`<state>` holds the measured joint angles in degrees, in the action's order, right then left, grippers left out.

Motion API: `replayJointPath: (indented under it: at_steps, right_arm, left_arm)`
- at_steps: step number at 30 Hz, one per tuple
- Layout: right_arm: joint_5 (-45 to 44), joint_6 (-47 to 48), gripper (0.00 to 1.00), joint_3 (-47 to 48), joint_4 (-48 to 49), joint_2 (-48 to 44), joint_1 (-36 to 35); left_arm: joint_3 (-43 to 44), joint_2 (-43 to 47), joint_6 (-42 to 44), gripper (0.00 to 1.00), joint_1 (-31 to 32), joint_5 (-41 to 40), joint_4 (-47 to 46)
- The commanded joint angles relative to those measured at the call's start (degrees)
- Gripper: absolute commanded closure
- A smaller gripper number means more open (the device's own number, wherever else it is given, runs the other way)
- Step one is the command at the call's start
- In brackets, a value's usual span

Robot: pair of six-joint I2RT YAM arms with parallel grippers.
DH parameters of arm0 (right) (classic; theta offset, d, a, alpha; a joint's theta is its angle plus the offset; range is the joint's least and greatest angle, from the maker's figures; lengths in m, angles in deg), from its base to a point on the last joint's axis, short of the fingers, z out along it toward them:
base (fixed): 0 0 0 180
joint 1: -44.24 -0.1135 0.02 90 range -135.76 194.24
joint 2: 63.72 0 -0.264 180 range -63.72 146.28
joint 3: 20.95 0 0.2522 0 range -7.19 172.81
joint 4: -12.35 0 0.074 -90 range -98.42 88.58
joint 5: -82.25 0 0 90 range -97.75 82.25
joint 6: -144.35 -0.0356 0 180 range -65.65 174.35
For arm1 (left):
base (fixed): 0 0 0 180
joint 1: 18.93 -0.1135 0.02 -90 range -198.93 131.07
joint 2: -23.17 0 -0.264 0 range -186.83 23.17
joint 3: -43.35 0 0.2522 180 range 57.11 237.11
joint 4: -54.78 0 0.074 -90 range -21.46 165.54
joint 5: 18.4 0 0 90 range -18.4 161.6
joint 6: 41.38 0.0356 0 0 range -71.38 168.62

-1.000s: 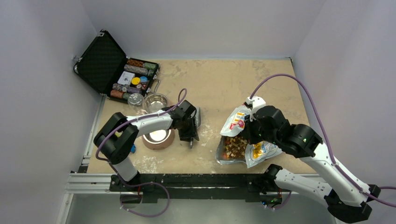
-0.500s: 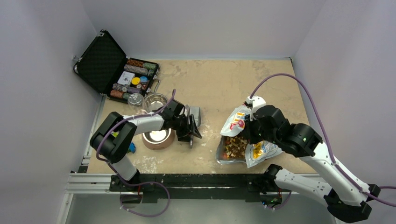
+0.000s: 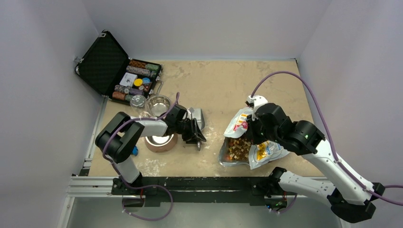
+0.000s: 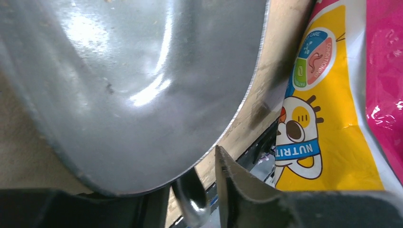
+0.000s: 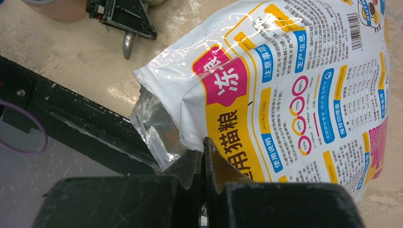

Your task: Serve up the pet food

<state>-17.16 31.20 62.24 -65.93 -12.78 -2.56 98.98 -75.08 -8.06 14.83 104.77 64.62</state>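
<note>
The white bag point(image 3: 247, 124), printed red, yellow and blue, lies open at the front right. Brown and tan kibble point(image 3: 237, 149) shows in its foil mouth. My right gripper point(image 3: 255, 132) is shut on the bag's torn edge; the right wrist view shows the pinch point(image 5: 203, 152) on the bag point(image 5: 294, 80). My left gripper point(image 3: 192, 132) is closing on the handle point(image 4: 192, 199) of a metal scoop point(image 3: 197, 118), beside the brown bowl point(image 3: 160, 141). The scoop's pan point(image 4: 133, 80) looks empty and points to the back.
An open black case point(image 3: 119, 71) of coloured chips sits at the back left. A metal cup point(image 3: 158, 102) and a small round lid point(image 3: 138, 100) stand behind the bowl. A blue item point(image 3: 135, 151) lies by the left arm. The black rail point(image 3: 190, 183) runs along the near edge.
My left gripper has shifted and turned the scoop slightly toward the bag. My right arm has moved a little up and left, still gripping the bag edge.
</note>
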Motion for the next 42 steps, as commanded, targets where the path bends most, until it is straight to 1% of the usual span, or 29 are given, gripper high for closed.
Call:
replayJointPath:
  at_steps: [1,5,6,9,13,16,22,25,27,29,31,35,39,42]
  right_arm:
    - [0.97,-0.33,1.00,5.18,6.59,0.26,0.14]
    - [0.96,-0.10,1.00,5.71,6.48,0.74,0.14]
    - [0.97,-0.05,1.00,5.65,6.50,0.68,0.13]
    - [1.10,-0.07,1.00,5.01,7.04,0.33,0.09]
    - [0.77,0.51,1.00,4.40,7.75,0.39,0.18]
    - [0.28,1.14,1.00,4.48,8.50,0.63,0.09]
    - [-0.34,2.10,1.00,5.47,10.12,2.00,0.09]
    - [-0.04,3.06,1.00,4.73,12.58,2.23,0.05]
    - [0.20,4.39,1.00,3.83,15.38,2.44,0.05]
    - [0.36,5.62,1.00,3.42,17.49,3.13,0.05]
    - [0.44,6.80,1.00,3.84,18.58,4.23,0.05]
    - [0.38,8.56,1.00,4.24,21.32,5.32,0.05]
    - [2.03,9.59,1.00,4.05,23.02,5.71,0.05]
    - [3.81,10.28,1.00,2.99,24.21,4.87,-0.04]
  left_arm:
    - [-0.64,-1.24,0.05,0.63,-0.55,-0.51,-3.86]
    - [1.61,-0.63,4.94,0.73,-0.62,-3.03,1.91]
    - [2.06,-0.21,5.86,0.78,-0.58,-3.51,3.20]
    - [4.65,0.12,8.27,1.00,-0.57,-4.56,10.59]
    - [6.44,2.89,9.77,1.00,-0.52,-3.95,16.63]
    - [7.94,7.82,11.53,1.00,-0.53,-2.93,23.31]
    - [13.43,20.15,12.84,1.00,-0.48,5.08,42.82]
    - [17.44,27.32,12.55,1.00,-0.44,6.03,52.98]
    - [19.94,31.49,10.59,1.00,-0.05,6.40,59.46]
    - [20.92,34.01,7.40,1.00,1.06,8.48,63.60]
    - [21.04,36.29,3.60,1.00,3.93,10.12,65.47]
    - [21.04,39.14,-3.68,1.00,10.98,10.32,65.86]
    - [22.19,38.70,-3.34,1.00,12.03,8.71,69.45]
    - [22.33,36.56,-4.55,1.00,13.04,9.00,67.84]
